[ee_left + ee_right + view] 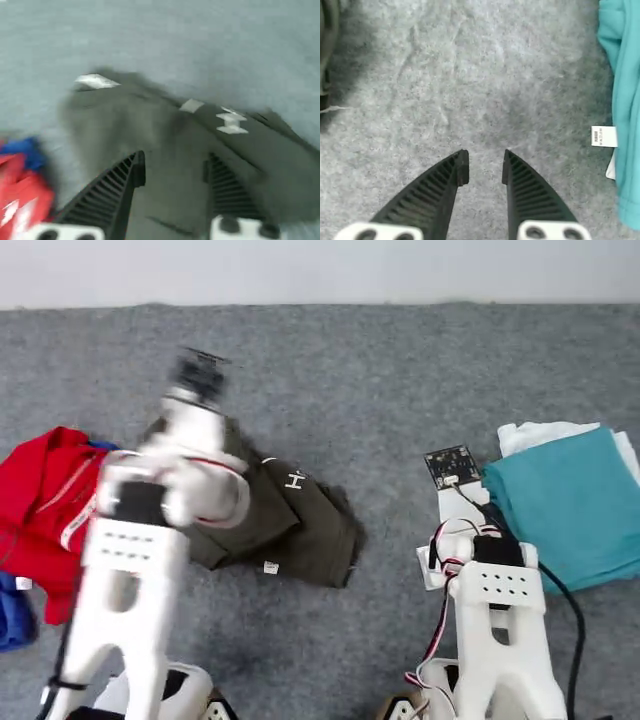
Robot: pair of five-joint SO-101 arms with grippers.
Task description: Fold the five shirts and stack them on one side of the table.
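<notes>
A dark olive shirt [300, 525] lies crumpled on the grey felt left of centre, with white print and a tag showing. My left arm [185, 475] stands over its left part. In the left wrist view my left gripper [172, 167] hangs open just above the olive shirt [170, 130], holding nothing. A red shirt [45, 490] and a blue shirt [12, 612] lie bunched at the left edge. At the right, a folded teal shirt [575, 502] rests on a white shirt [540, 434]. My right gripper [485, 167] is open above bare felt, with the teal shirt [620, 90] beside it.
The right arm's base [495, 640] stands at the front right, with a black cable [572, 620] trailing beside it. Grey felt [400, 380] covers the table; the back and middle stretch is bare. A pale wall [320, 270] borders the far edge.
</notes>
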